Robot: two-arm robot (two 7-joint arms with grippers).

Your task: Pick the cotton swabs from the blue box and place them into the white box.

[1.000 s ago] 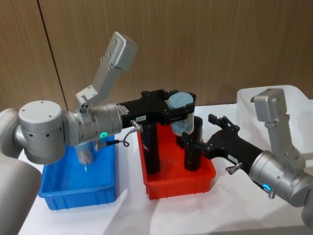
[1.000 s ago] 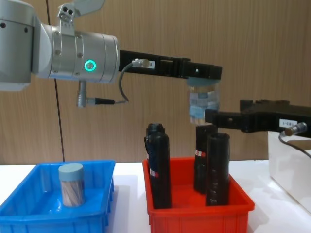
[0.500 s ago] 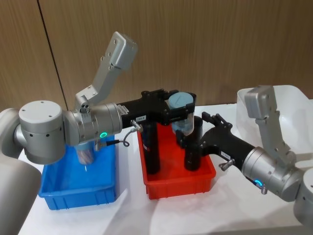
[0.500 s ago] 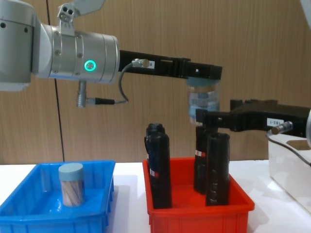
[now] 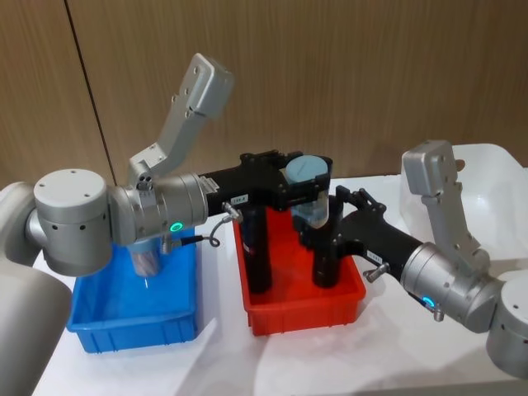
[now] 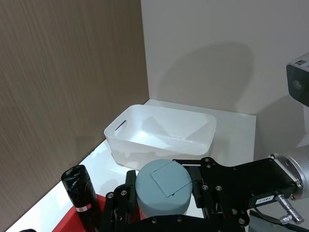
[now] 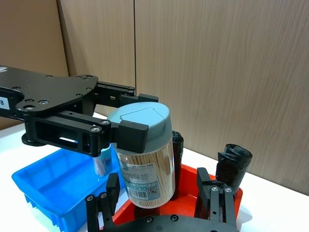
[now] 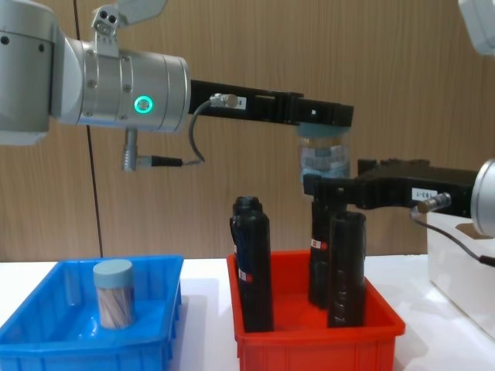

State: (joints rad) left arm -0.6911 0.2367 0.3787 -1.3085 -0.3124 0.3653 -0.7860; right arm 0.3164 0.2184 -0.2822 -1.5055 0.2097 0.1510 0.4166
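Head view: a white table (image 5: 396, 355) stands in front of a brown wood wall (image 5: 371, 74). The blue box (image 5: 132, 326) sits by the table's left front corner. A red bin (image 5: 305, 312) sits in the middle. The white box (image 5: 495, 161) sits at the right edge, toward the back. There is bare table between the red bin and the white box, and more along the front edge.

The left gripper (image 8: 323, 116) reaches in from the left, high over the red bin. It pinches the grey-blue lid of a cotton swab jar (image 7: 145, 164). The jar hangs in the air with its lid on top. Its bottom is just above the tops of the tall black cylinders (image 8: 344, 267) that stand in the red bin, so there is little room under it.

The right gripper (image 8: 331, 188) comes in from the right, level with the jar's lower part. Its fingers (image 7: 215, 198) are spread wide, one on each side of the jar. I cannot tell if they touch it.

A second jar (image 8: 114, 294) stands upright on the floor of the blue box, with room all around it. The left arm hides part of it in the head view.

The white box has a slot handle (image 6: 121, 124) near its rim and an open top.
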